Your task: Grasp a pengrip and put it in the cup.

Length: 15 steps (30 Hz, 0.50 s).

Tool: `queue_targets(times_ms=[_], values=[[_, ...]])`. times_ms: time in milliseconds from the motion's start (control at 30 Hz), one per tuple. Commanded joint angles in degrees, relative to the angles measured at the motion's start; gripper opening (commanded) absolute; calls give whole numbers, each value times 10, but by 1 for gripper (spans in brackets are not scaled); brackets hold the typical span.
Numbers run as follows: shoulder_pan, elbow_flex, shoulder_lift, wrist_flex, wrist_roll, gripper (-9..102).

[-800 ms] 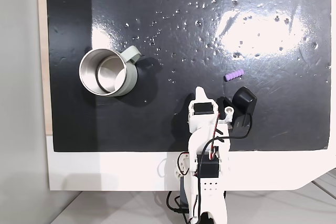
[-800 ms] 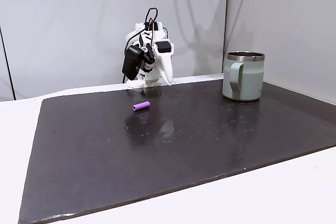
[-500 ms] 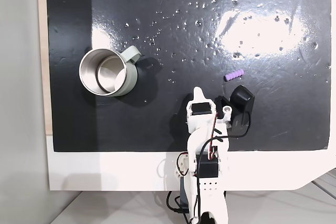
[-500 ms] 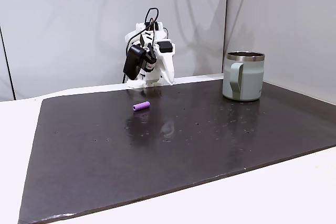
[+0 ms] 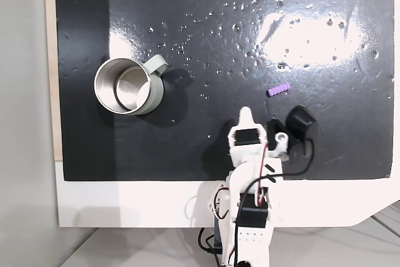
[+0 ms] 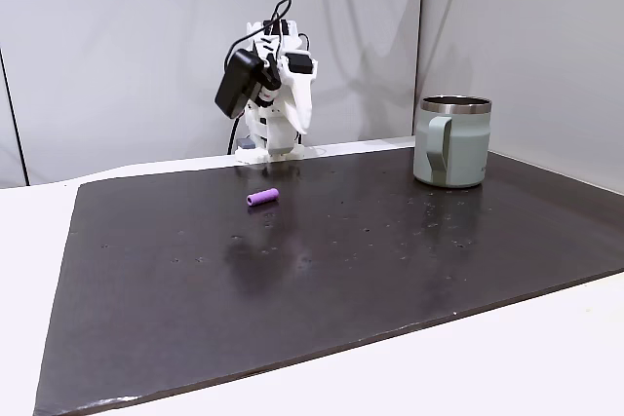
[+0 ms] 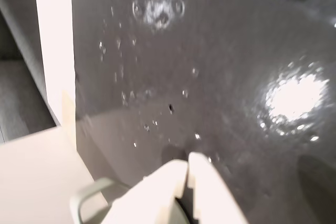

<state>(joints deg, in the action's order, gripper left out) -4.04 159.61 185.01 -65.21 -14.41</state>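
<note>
Clearly the reach has barely begun: the white two-finger gripper, fingertips pressed together and empty, hangs near the arm's base, while the small purple ribbed pengrip lies on the black mat, well apart from the grey-green steel-lined cup, so the jaws must part and descend over it.

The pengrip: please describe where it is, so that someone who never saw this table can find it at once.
Look at the black mat in the fixed view from above. The cup stands at its left; the pengrip lies alone on the right half, just beyond the white arm's gripper. It is the one small purple ribbed tube, lying flat.
</note>
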Motion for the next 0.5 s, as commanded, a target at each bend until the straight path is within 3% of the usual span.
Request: queue_targets(times_ms=[0,467], values=[[-64,-130,-85,-22,-43,3],[-126,-331,-394,-34,-132,13]])
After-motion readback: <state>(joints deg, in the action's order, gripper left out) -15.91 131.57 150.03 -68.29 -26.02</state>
